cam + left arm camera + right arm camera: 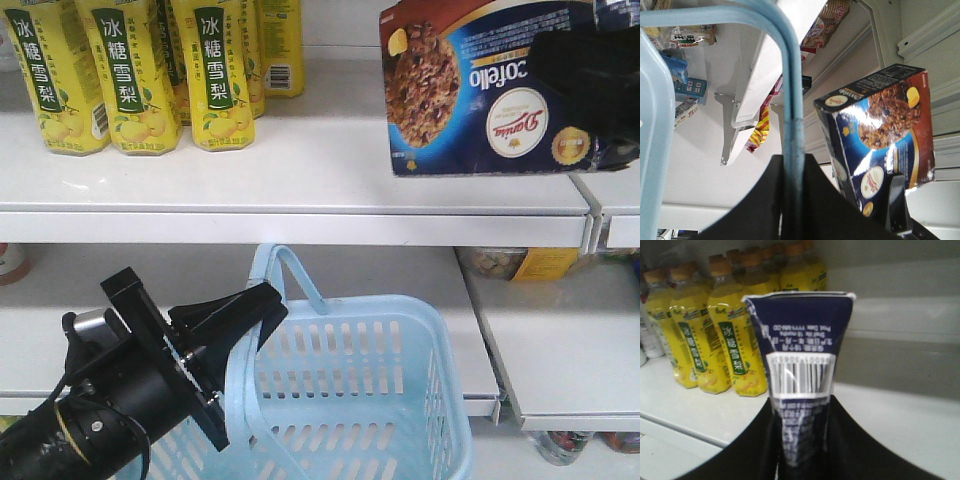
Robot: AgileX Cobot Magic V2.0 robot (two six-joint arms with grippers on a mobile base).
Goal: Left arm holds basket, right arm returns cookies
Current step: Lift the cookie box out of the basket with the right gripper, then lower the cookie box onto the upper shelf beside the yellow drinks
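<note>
White shop shelves point(300, 170) in tiers hold yellow bottles point(130, 70) under even light.

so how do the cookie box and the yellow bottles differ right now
The cookie box is dark navy cardboard, held above the shelf by the right gripper with its print upside down. The yellow bottles are plastic with green labels, standing upright on the shelf. Both are at the top shelf level.

basket point(370, 380): smooth plastic | cookies point(480, 95): glossy cardboard | bottles point(130, 70): shiny plastic
</note>
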